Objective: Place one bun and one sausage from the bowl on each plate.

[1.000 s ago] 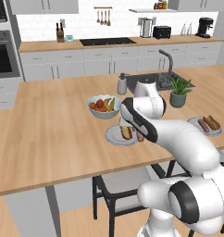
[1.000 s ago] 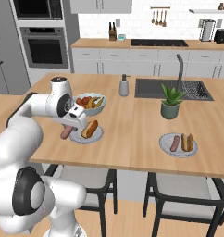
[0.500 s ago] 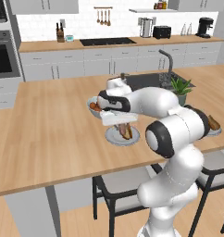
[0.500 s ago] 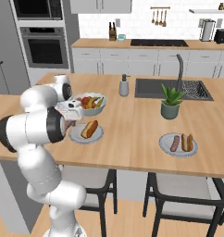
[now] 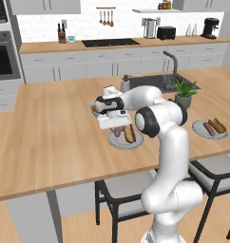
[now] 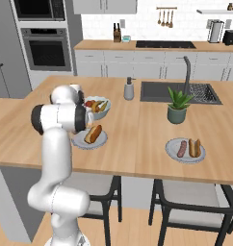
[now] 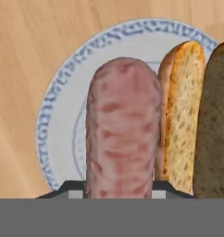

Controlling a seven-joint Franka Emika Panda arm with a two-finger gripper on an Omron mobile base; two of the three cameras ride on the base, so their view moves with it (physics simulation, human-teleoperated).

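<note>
One sausage [image 7: 122, 132] stands in the middle of the hand view, its long axis running straight up from between the gripper [image 7: 118, 187] tips, which look clamped on its lower end. It hangs over the near plate [image 7: 63, 111], just left of the bun [image 7: 185, 115] already lying there. Release looks next. The far plate [image 6: 186, 150] already holds its pair.

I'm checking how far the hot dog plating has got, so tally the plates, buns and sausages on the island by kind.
Plates: 2, near the arm and near the plant
Buns on plates: 2, and
Sausages: 2, at the pincer, and
Total: 6
What lies in the bowl is fruit.
</note>
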